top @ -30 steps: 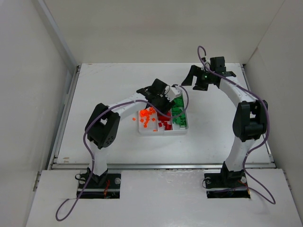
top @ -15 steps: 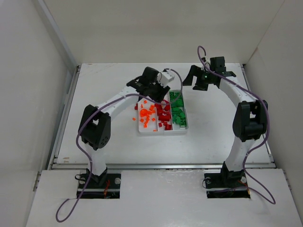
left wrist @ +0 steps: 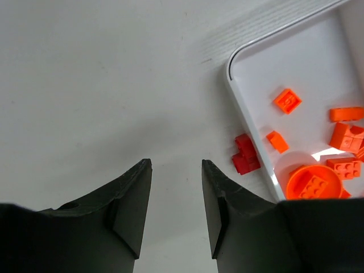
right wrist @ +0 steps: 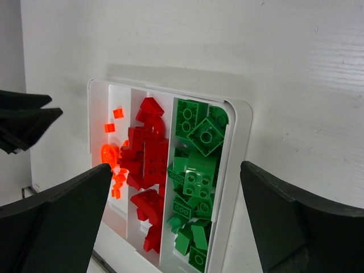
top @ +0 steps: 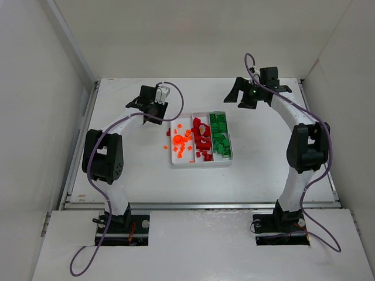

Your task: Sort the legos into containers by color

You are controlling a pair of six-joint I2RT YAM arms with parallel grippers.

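The white tray point(top: 200, 165) lies mid-table with three long compartments: orange legos point(top: 181, 145) in the left, dark red legos point(top: 202, 140) in the middle, green legos point(top: 220, 137) in the right. A dark red piece point(left wrist: 244, 154) lies on the table against the tray's left rim point(left wrist: 242, 105); it also shows in the top view point(top: 168, 133). A small orange piece point(top: 166, 147) lies on the table beside the tray. My left gripper point(left wrist: 176, 165) is open and empty over bare table, left of and behind the tray point(top: 155, 112). My right gripper point(right wrist: 176, 168) is wide open and empty, behind the tray's right end point(top: 241, 99).
White walls enclose the table on the left, back and right. A raised rail point(top: 199, 205) runs along the table's near edge. In the right wrist view the left gripper's black fingers point(right wrist: 23, 122) show at the left edge.
My left gripper has swung from above the tray's far end to the left, over the table beyond the tray's left rim. The right arm has barely moved.
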